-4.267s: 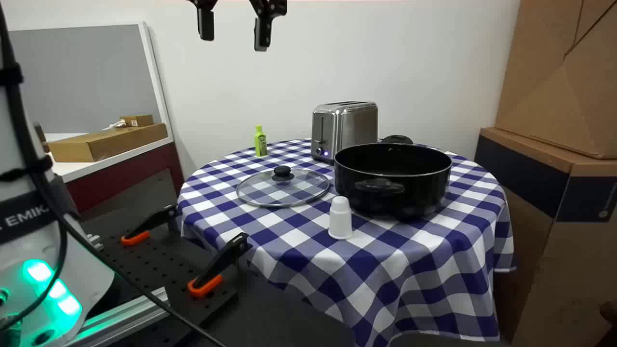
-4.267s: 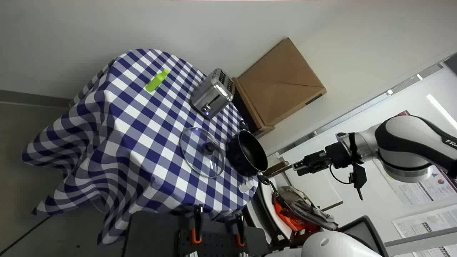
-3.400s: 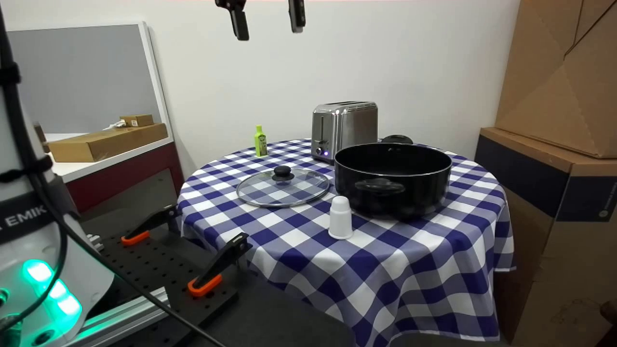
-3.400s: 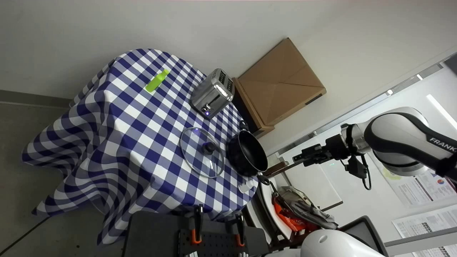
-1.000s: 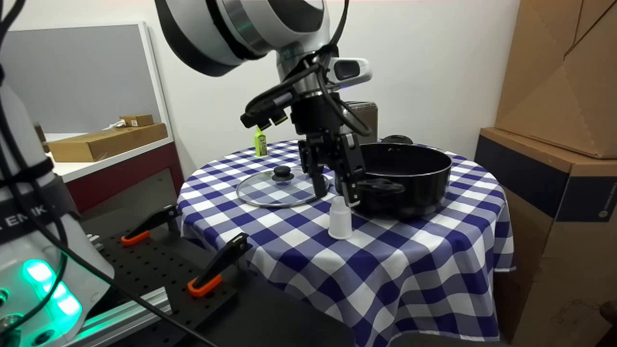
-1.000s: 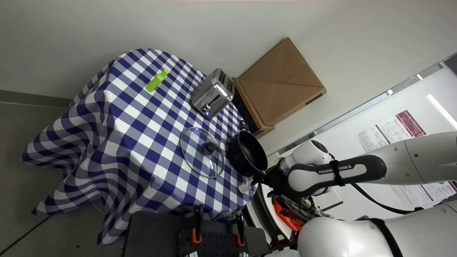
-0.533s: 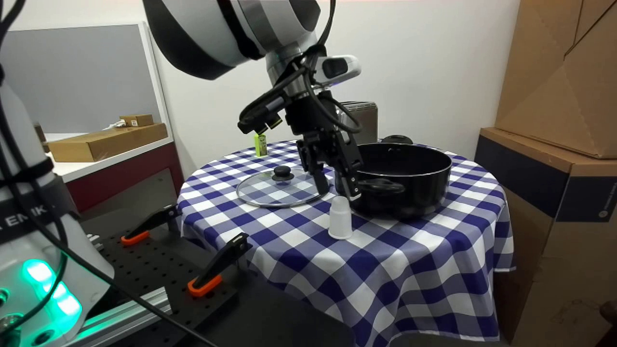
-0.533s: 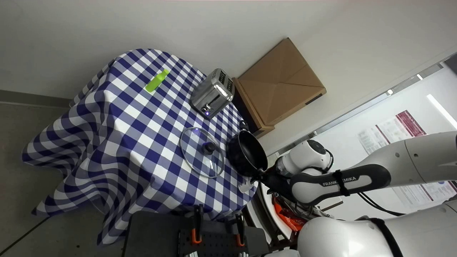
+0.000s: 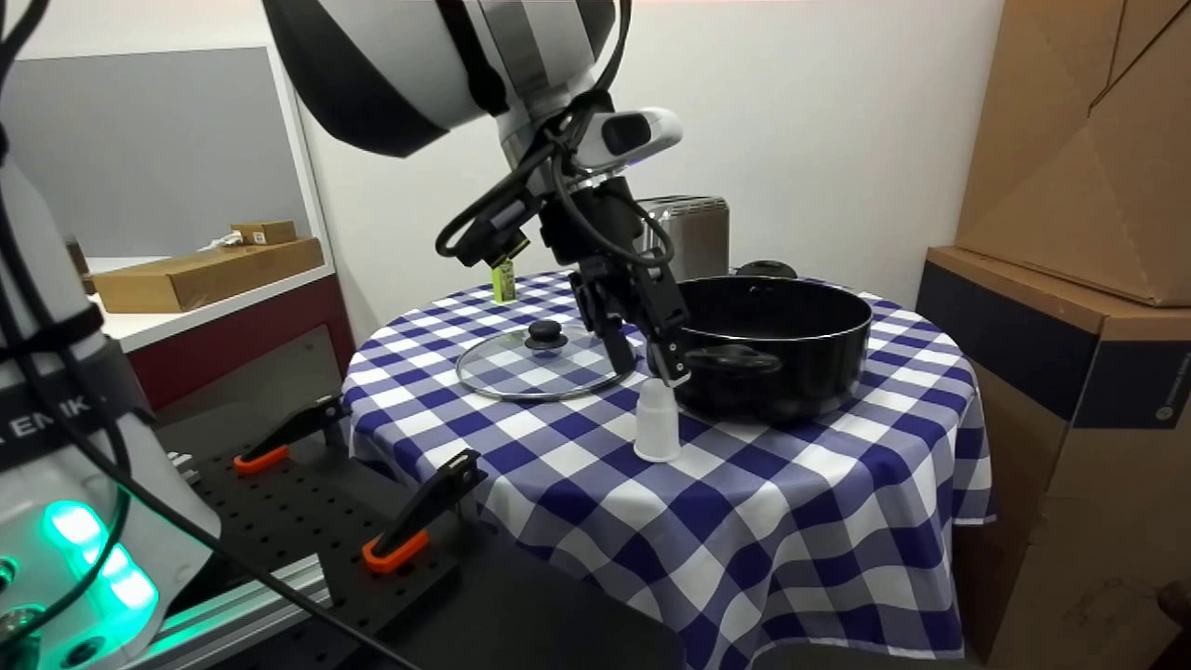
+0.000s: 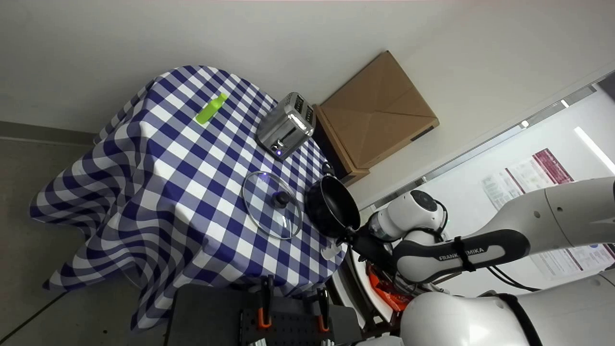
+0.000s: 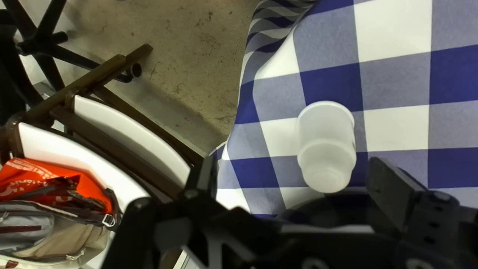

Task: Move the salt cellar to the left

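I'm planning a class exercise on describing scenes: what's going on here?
A robot arm holds its open claw close to the white salt shaker, not gripping it. The shaker stands upright on the checked tablecloth, near a black pot and a glass lid. The job, moving it left, looks not yet done.

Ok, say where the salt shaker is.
In an exterior view, the salt shaker stands on the tablecloth, in front and left of the pot, just below the open gripper.
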You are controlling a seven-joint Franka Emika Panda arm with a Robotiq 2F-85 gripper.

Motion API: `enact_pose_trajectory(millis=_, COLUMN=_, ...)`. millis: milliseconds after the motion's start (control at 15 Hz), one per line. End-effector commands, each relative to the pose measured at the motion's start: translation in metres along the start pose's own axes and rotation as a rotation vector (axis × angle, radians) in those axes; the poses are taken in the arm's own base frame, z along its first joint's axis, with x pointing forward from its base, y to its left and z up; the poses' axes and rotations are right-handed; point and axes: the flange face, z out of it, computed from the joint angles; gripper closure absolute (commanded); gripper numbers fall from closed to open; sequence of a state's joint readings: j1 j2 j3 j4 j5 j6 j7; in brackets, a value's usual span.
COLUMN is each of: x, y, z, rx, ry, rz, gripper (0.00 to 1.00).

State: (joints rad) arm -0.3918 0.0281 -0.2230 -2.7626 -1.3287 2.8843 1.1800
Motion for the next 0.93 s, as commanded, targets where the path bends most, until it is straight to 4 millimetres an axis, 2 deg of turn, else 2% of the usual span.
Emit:
enact_pose_trajectory(millis=0, x=-0.001, y=0.000, z=0.003, rx=0.045, ry=0.008, rz=0.045, gripper=0.00)
enact_pose_trajectory(millis=400, x=0.004, y=-0.002, z=0.013, rx=0.075, ry=-0.003, rz=0.077, gripper=0.00)
enact_pose_trajectory(millis=867, x=0.021, y=-0.013, z=0.028, rx=0.072, ry=-0.003, rz=0.075, gripper=0.00)
